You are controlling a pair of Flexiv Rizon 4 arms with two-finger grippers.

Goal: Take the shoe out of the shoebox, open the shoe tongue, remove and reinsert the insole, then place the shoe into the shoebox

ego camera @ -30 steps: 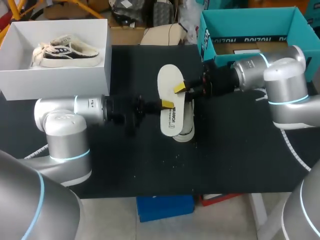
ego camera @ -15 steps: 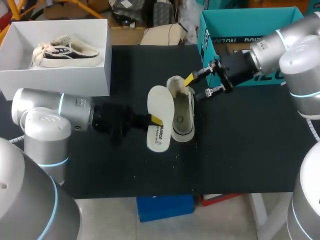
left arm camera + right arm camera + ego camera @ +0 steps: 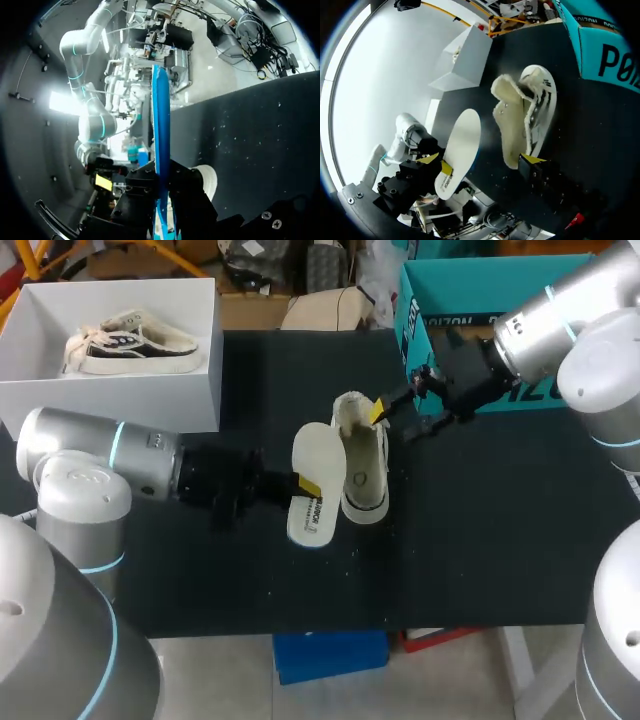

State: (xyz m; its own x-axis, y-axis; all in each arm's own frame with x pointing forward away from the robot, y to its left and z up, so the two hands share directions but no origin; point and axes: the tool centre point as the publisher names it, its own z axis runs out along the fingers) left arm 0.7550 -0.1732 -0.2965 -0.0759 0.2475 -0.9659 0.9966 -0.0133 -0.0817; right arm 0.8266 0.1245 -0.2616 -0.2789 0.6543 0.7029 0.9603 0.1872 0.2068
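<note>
- Left pincer (image 3: pixel 306 483) pinches the white foam insole (image 3: pixel 318 453), held up beside the white fleece-lined shoe (image 3: pixel 365 475), on its left, above the black bench (image 3: pixel 480 540).
- Right pincer (image 3: pixel 395 422), spread, sits at the shoe's opening.

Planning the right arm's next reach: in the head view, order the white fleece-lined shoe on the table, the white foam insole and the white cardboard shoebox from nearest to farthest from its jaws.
1. White fleece-lined shoe: right beside the jaws, at its tongue end.
2. White foam insole: beyond the shoe, in the left arm's grip.
3. White cardboard shoebox: farthest, at the table's far left.
</note>
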